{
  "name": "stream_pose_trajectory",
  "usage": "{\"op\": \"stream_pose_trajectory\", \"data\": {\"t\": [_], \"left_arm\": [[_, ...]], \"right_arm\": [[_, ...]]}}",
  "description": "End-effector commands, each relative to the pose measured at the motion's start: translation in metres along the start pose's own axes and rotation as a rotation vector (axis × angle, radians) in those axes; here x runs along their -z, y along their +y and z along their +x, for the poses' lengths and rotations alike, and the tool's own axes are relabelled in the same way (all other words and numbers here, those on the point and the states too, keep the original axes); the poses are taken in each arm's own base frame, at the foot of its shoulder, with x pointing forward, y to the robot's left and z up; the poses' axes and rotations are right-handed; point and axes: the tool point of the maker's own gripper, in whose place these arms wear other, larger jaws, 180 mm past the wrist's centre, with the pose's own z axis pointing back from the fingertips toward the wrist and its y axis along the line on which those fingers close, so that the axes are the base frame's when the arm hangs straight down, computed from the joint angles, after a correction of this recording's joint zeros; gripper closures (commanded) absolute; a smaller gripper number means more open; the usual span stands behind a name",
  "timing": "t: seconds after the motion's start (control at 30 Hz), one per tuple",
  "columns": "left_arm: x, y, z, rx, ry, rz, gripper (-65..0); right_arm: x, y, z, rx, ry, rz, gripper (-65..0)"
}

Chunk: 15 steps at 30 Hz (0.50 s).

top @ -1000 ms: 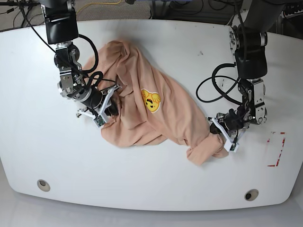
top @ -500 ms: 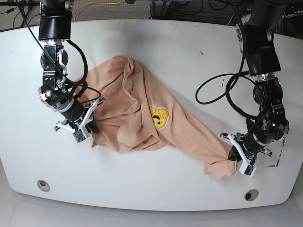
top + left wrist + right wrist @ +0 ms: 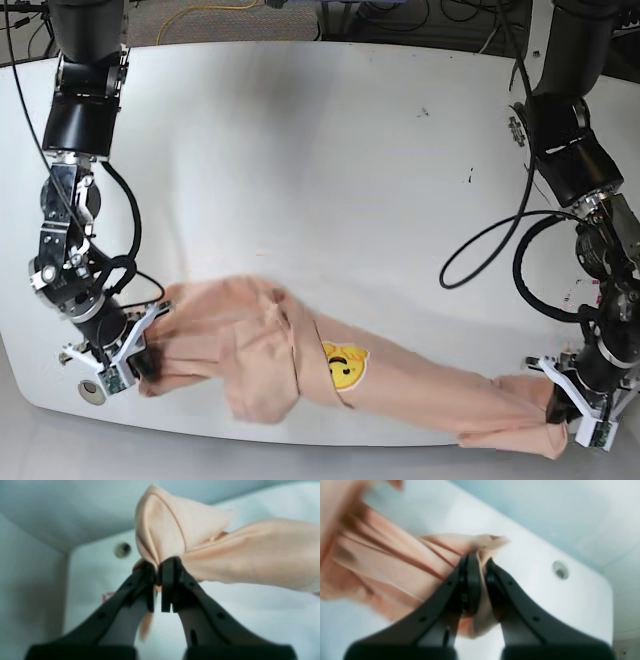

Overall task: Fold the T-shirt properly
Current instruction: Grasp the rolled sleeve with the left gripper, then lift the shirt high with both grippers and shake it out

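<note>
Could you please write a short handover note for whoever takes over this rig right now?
Left gripper: shut on a bunched end of the T-shirt, near the table's front edge.
Right gripper: shut on the opposite end, also near the front edge.
T-shirt: stretched between both grippers along the front of the table, twisted and creased, yellow smiley print facing up.
Done: both ends gripped.
Left: flatten the shirt, then make every fold.
</note>
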Motion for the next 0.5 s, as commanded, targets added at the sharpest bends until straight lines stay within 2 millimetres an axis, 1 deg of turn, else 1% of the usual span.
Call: {"op": "stream_pose_trajectory", "data": {"t": [0.0,0.07,0.17,0.27,0.3,0.4,0.47], "left_arm": [[-0.016,0.015,0.045,0.018,-0.115,0.046,0.0],[-0.023,0.022,0.058,0.018,-0.141,0.068,0.0],[-0.036,0.034,0.076,0.012,-0.178,0.104,0.0],[-0.049,0.046,0.098,0.003,-0.225,0.137,0.0],[-0.054,0.050,0.108,-0.001,-0.246,0.146,0.0],[-0.065,0.061,0.127,-0.010,-0.292,0.169,0.0],[-0.072,0.072,0.134,-0.013,-0.311,0.194,0.0]], "right_arm": [[-0.007,-0.033,0.036,-0.027,-0.073,-0.069,-0.6],[-0.008,-0.044,0.050,-0.035,-0.095,-0.088,-0.6],[-0.012,-0.053,0.073,-0.044,-0.139,-0.107,-0.6],[-0.017,-0.064,0.098,-0.055,-0.179,-0.132,-0.6],[-0.020,-0.069,0.106,-0.059,-0.183,-0.144,-0.6],[-0.029,-0.081,0.130,-0.083,-0.207,-0.161,-0.6],[-0.035,-0.090,0.139,-0.103,-0.212,-0.178,-0.6]]}}
